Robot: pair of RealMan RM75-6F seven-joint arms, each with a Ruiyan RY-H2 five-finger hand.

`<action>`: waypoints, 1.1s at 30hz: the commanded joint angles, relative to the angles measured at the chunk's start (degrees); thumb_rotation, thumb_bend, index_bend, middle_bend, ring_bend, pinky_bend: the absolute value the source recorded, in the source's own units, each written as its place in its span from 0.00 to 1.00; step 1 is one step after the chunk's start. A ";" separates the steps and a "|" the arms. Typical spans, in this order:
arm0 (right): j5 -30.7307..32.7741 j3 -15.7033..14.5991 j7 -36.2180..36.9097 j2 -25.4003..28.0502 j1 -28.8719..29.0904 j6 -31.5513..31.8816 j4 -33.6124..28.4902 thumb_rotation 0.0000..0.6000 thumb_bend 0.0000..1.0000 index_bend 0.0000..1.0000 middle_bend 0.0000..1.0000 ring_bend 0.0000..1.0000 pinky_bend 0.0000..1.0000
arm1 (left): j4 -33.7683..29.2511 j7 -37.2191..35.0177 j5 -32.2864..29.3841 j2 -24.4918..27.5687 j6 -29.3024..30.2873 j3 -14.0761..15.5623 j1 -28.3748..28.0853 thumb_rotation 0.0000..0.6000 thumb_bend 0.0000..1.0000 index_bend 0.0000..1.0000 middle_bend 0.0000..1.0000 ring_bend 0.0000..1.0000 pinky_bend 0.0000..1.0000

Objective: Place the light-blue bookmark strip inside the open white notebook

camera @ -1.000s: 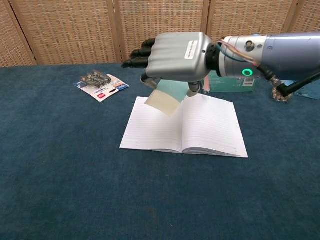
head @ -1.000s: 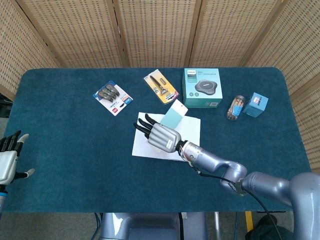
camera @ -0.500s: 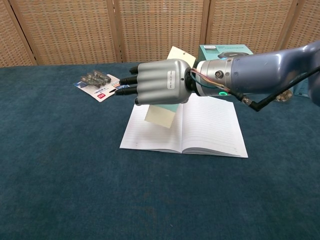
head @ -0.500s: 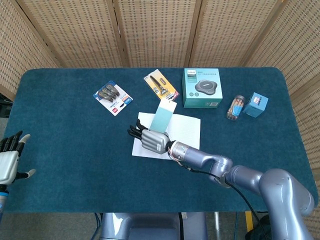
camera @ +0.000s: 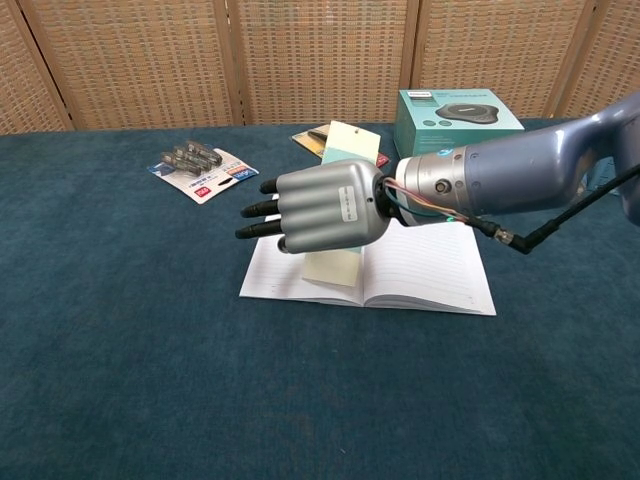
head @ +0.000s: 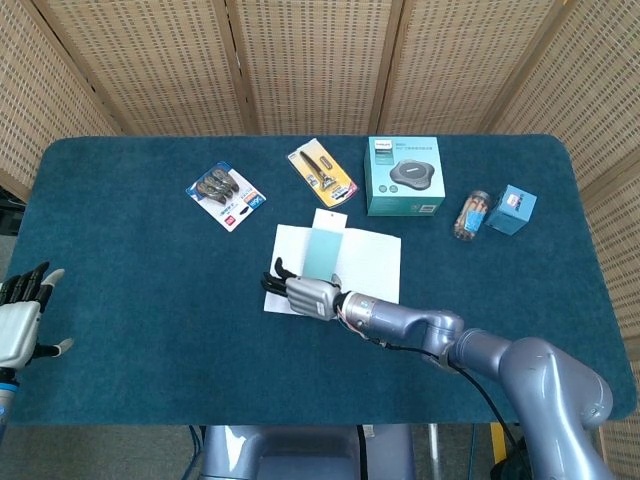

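the light-blue bookmark strip (head: 322, 248) is a long pale card, blue with a cream lower end and a white top end. it stands tilted over the open white notebook (head: 372, 262), its lower end at the ruled pages near the spine. the right robot hand (camera: 318, 206) hides the strip's middle, fingers stretched flat toward the worktop's left edge; it seems to hold the strip beneath the palm, though the grip itself is hidden. the notebook lies open near the middle of the blue worktop (head: 130, 300). toward the far edge sit a teal box (head: 403, 177) marked "philips", a yellow carded tool pack (head: 322, 173), a carded pack of clips (head: 226, 195), a small jar (head: 472, 214) and a small blue box (head: 511, 209). the left robot hand (head: 20, 320) hangs by the near left corner, fingers apart, holding nothing.
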 commanded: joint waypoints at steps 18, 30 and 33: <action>-0.56 -1.24 0.43 2.02 -1.05 3.06 -1.05 1.00 0.05 0.00 0.00 0.00 0.19 | 0.12 -0.11 -0.09 0.03 -0.07 0.09 -0.16 1.00 0.00 0.00 0.00 0.00 0.00; 16.22 6.49 12.92 4.04 -7.60 3.46 -8.96 1.00 0.99 0.00 0.00 0.00 0.18 | 0.05 -0.19 -0.19 0.02 0.05 0.08 -0.18 1.00 0.00 0.00 0.00 0.00 0.00; 26.63 9.67 16.21 4.49 -8.85 -2.15 -12.40 1.00 1.00 0.00 0.00 0.00 0.15 | 0.20 -0.06 -0.58 -0.07 -0.34 -0.02 -0.40 1.00 0.00 0.00 0.00 0.00 0.00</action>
